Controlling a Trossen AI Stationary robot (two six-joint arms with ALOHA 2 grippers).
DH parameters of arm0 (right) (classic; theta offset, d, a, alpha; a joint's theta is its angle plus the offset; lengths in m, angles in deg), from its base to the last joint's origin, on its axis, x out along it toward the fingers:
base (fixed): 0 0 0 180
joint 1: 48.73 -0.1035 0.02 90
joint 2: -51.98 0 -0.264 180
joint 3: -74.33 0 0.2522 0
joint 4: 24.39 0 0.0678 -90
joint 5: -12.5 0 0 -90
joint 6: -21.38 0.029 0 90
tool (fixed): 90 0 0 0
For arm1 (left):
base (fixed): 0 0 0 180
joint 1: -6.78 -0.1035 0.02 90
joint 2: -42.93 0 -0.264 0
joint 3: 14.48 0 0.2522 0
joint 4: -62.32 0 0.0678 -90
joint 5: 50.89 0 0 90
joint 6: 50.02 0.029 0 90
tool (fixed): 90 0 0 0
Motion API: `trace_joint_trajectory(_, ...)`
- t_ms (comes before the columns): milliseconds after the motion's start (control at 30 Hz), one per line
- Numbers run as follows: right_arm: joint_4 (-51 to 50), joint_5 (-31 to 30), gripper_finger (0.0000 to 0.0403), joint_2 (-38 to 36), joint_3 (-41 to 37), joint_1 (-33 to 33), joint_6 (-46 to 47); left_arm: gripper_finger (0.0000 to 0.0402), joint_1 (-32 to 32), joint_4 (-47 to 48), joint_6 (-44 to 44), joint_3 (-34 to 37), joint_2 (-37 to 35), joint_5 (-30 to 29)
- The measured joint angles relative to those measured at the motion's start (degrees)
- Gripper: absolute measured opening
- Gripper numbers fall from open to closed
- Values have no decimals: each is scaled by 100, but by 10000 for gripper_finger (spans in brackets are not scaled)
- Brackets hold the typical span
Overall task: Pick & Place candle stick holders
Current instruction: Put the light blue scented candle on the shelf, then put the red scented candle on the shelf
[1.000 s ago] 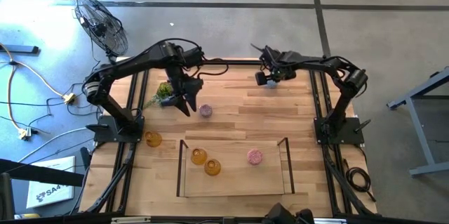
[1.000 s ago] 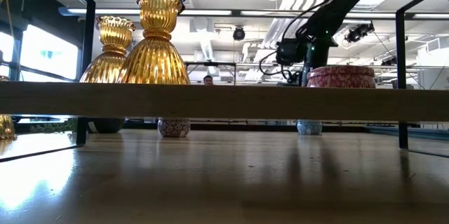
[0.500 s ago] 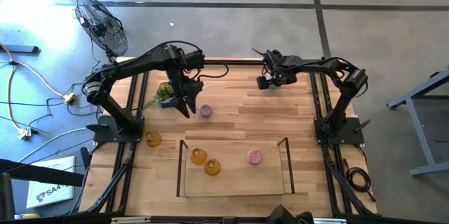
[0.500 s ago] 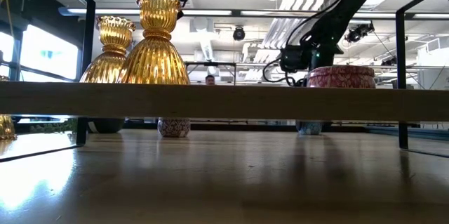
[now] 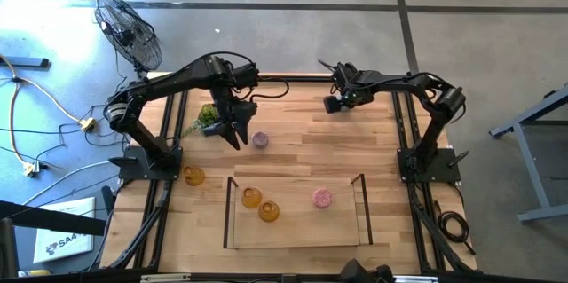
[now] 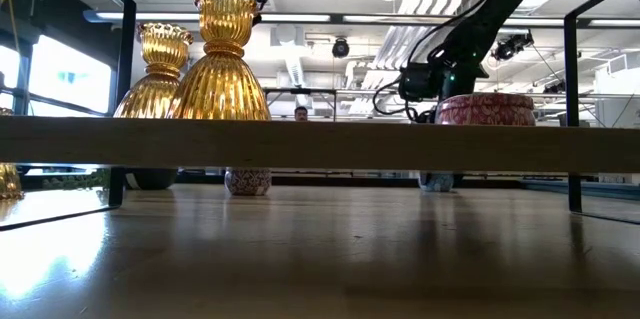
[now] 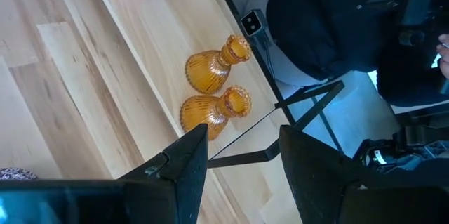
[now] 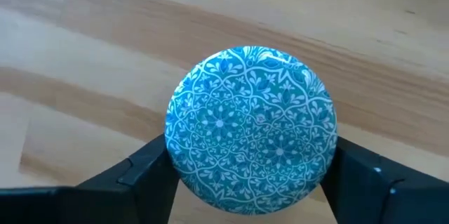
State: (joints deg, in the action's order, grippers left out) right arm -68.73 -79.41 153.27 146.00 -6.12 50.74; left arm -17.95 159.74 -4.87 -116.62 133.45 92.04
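Since a second ago, my right gripper (image 8: 249, 175) has come down over the pale blue holder (image 8: 251, 131) at the far side of the surface (image 5: 302, 154), and its fingers have drawn in. Now the blue patterned top sits right between them — one finger (image 8: 144, 175) on each side, very close to the holder's edges. I cannot tell if they press it yet or only stand beside it. From above, that holder is hidden under my right gripper (image 5: 335, 103).

My left gripper (image 5: 238, 134) has stayed where it was, hanging above the surface with its fingers partly spread and nothing between them. The purple holder (image 5: 260, 139) stands just beside it, toward the middle of the surface. The green plant ball (image 5: 209, 114) is just beside it on the other side.

Toward the near edge from my left gripper is the tray (image 5: 296, 242). Two amber holders (image 5: 251, 198) stand in it, close together, and the pink holder (image 5: 322, 198) stands apart from them in the same tray. A third amber holder (image 5: 193, 175) stands on the bare wood outside the tray, near my left arm's base.

Past my left fingers I see the two amber holders (image 7: 217, 64) side by side — ribbed, with narrow necks.
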Motion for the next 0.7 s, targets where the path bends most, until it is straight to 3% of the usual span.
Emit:
trace_joint_trajectory(167,428,889,274,-30,0,-159,-422,172,0,2,-2,0,0,28)
trace_joint_trajectory(367,1388,1523,256,-371,20,-552,-388,172,0,2,-2,0,-2,28)
trace_joint_trajectory(567,1691,2194,234,-1312,20,-1240,-419,172,0,50,-7,0,-2,35)
trace_joint_trajectory(700,1671,2215,203,-2189,20,-1938,-394,172,0,42,-1,0,-3,22)
